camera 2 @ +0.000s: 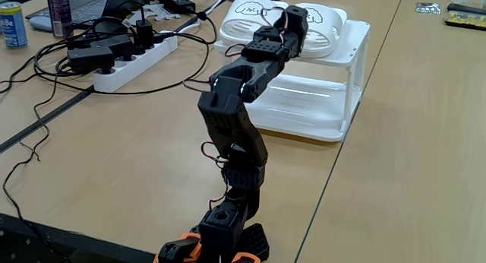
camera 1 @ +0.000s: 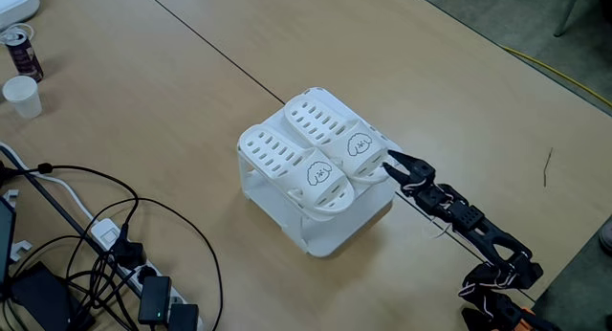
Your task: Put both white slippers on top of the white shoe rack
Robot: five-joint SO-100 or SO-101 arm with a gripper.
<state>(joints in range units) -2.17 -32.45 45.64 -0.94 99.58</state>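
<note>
We see both white slippers (camera 1: 306, 151) lying side by side on top of the white shoe rack (camera 1: 335, 231), which stands on the wooden desk (camera 1: 172, 92); their toe ends, each marked with a puppy face, point toward the black arm (camera 1: 473, 226). In a fixed view, the jaws (camera 1: 390, 165) reach in from the right, level with the rack's top. Their tips sit at the toe end of the slipper nearer the arm (camera 1: 356, 144). The two fingers stand slightly apart there, but we cannot tell whether they pinch the slipper's rim or only touch it. In another fixed view the arm (camera 2: 235, 126) rises from its base at the desk's near edge and bends forward to the rack (camera 2: 334, 88), its wrist covering part of the slippers (camera 2: 323, 20). A power strip (camera 2: 133, 61) with tangled black cables (camera 1: 115, 235) lies on the desk, well apart from the rack, and a paper cup (camera 1: 21, 96) stands near a can (camera 1: 21, 50).
</note>
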